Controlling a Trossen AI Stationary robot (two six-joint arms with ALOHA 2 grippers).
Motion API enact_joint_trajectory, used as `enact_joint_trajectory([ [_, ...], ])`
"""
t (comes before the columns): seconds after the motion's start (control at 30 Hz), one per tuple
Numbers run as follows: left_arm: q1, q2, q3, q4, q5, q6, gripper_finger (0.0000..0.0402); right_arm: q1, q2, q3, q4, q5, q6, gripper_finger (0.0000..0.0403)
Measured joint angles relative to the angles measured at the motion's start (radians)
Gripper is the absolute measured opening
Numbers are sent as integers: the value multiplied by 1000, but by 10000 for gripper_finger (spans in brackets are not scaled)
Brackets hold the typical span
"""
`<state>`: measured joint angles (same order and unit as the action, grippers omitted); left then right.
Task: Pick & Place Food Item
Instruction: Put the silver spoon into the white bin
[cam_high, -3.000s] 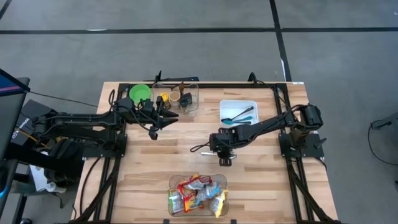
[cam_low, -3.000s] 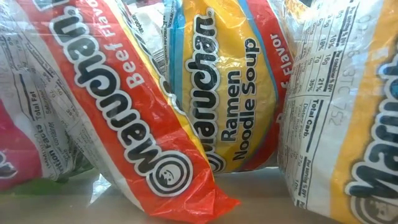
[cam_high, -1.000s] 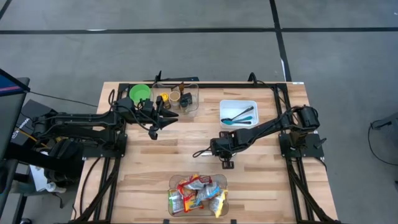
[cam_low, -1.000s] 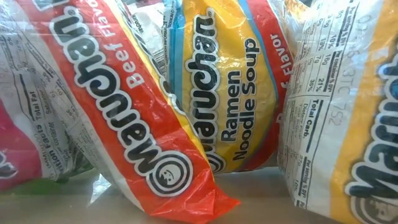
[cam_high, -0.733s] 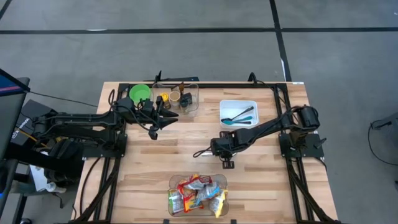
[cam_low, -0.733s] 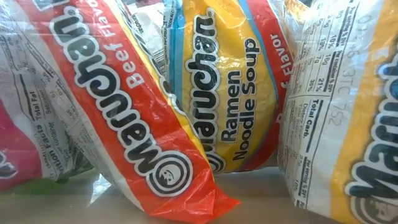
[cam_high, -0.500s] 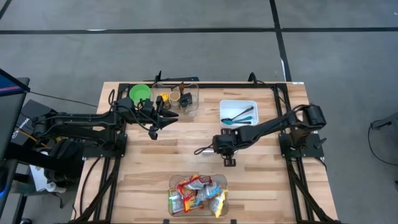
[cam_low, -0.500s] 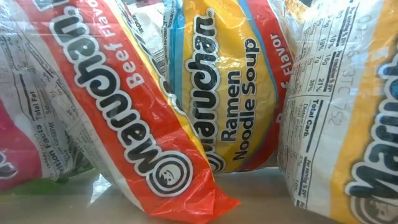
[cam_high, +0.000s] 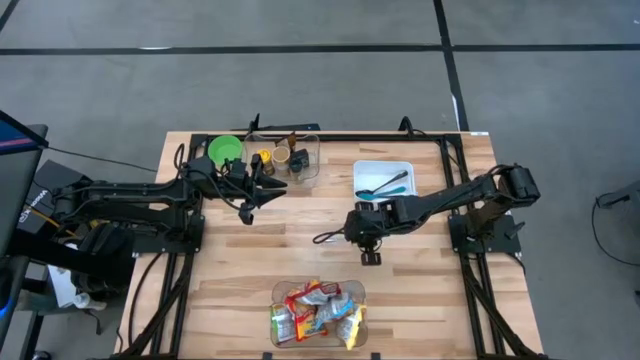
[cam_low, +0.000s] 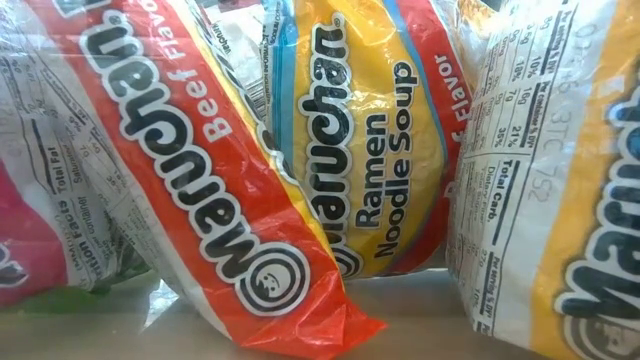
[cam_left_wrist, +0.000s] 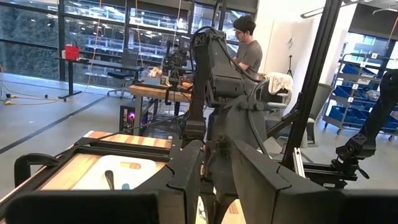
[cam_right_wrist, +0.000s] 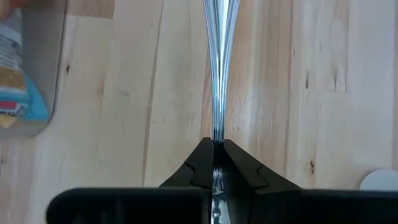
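My right gripper (cam_high: 347, 232) (cam_right_wrist: 214, 146) is over the middle of the table, shut on a thin silver utensil (cam_high: 328, 237) that points toward the table's left. A clear bin (cam_high: 318, 312) at the near edge holds several ramen packets (cam_low: 380, 150), which fill the low view and hide both arms there. My left gripper (cam_high: 256, 199) (cam_left_wrist: 214, 180) hangs at the back left, near a clear container, open and empty. My right gripper pinches one end of the utensil (cam_right_wrist: 215, 127) between its two fingers. The fingers point mostly down, coming from the table's right, across the utensil. The utensil stands on edge and lies about level, crosswise to the fingers. I cannot tell whether its free end (cam_high: 317, 241) touches the table.
A white tray (cam_high: 372, 166) with utensils stands at the back right. A clear container (cam_high: 296, 157) with cups and a green bowl (cam_high: 225, 150) stand at the back. Bare wood lies left of the bin.
My right gripper has shut on the utensil and gone up a little, carrying it along. The ramen packets have kept still.
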<state>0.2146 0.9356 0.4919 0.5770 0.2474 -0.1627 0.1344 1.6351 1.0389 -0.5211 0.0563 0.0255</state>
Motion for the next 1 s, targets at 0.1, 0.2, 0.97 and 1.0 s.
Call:
enact_joint_trajectory([
  [0.1, 0, 0, 0, 0, 0, 0, 85, -4, 3, 0, 1, 0, -36, 12],
  [0.2, 0, 0, 0, 0, 0, 0, 85, -15, 3, 0, 2, -2, -80, 10],
  [0.97, 0, 0, 0, 0, 0, 0, 85, -177, -200, 107, -302, -3, -315, 11],
  [1.0, 0, 0, 0, 0, 0, 0, 85, -188, -211, 108, -312, -3, -314, 11],
])
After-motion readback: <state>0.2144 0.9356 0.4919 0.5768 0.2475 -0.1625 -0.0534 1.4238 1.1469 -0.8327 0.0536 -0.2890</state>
